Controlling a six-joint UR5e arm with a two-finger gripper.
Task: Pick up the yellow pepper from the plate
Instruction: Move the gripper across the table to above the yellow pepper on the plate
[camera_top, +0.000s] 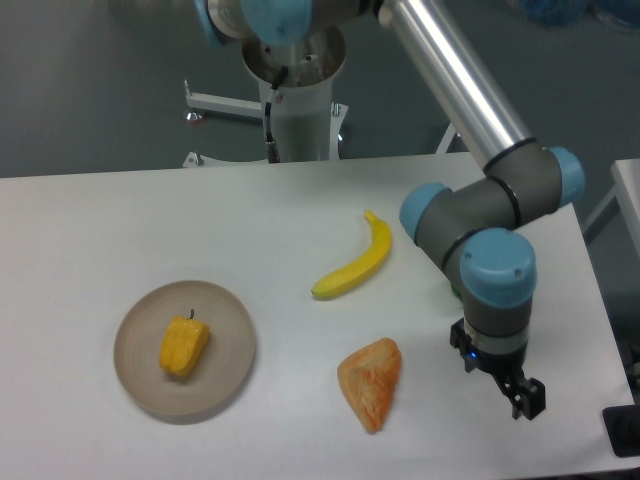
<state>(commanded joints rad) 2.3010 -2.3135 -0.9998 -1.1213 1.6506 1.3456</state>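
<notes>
The arm reaches down from upper left, elbow bent, its tool (524, 398) pointing downward, empty.
</notes>
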